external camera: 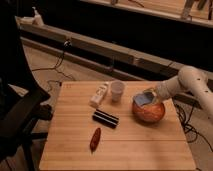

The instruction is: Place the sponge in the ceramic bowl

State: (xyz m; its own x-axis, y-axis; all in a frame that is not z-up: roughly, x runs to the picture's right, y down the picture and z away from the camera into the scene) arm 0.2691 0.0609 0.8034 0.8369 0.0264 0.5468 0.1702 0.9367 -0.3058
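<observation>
An orange-brown ceramic bowl [148,112] stands on the right side of the wooden table [75,155]. A blue sponge [144,99] lies at the bowl's top opening, tilted against its rim. My gripper [154,95], at the end of the white arm [187,82] that reaches in from the right, is right at the sponge, just above the bowl. The arm's end hides how the gripper meets the sponge.
A white cup [117,91] and a white bottle [99,94] lying on its side sit left of the bowl. A black bar-shaped object [105,118] and a red, pepper-like object [95,138] lie mid-table. A black chair [20,115] stands at the left; cables run across the floor.
</observation>
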